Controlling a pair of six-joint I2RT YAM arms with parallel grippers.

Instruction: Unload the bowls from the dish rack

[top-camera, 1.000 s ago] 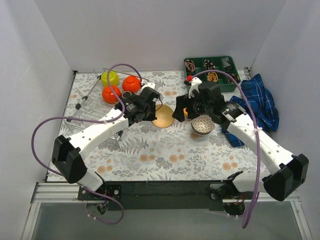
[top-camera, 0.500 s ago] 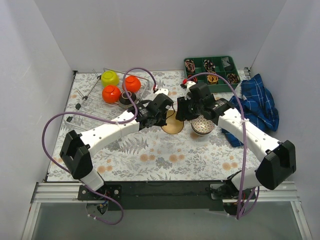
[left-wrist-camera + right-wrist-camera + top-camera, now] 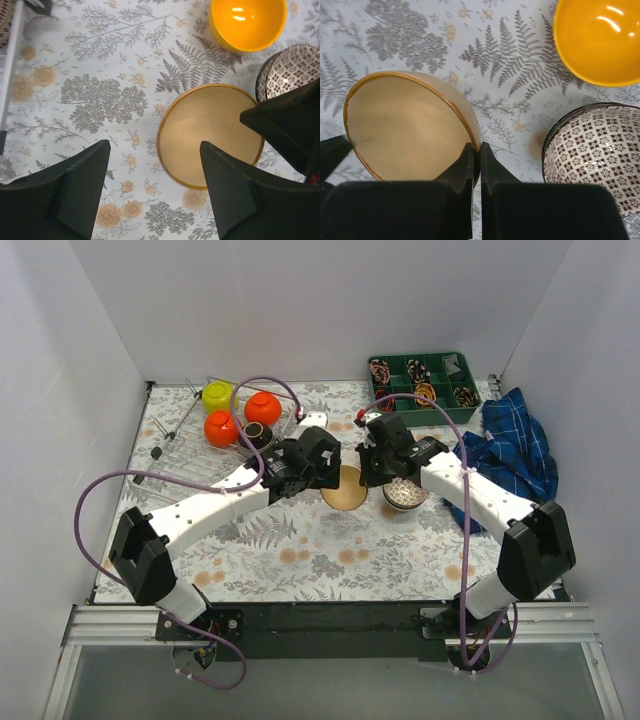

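The beige bowl [image 3: 345, 490] sits at mid-table between both arms. My right gripper [image 3: 477, 149] is shut on the rim of this beige bowl [image 3: 405, 130]. My left gripper [image 3: 155, 170] hangs open well above the table, its right finger above the beige bowl [image 3: 210, 132] without gripping it. A brown-patterned bowl [image 3: 597, 150] and a yellow-orange bowl [image 3: 600, 40] stand close by on the right. The dish rack [image 3: 170, 435] at the back left holds a lime green bowl [image 3: 218, 395], two red-orange bowls [image 3: 262, 407] and a dark brown bowl [image 3: 257, 435].
A green compartment tray [image 3: 425, 375] with small items stands at the back right. A blue checked cloth [image 3: 515, 445] lies against the right wall. White walls close in the left, back and right sides.
My left gripper carried the beige bowl rightward, then opened and let go of it. My right gripper moved in and shut on the bowl's rim.
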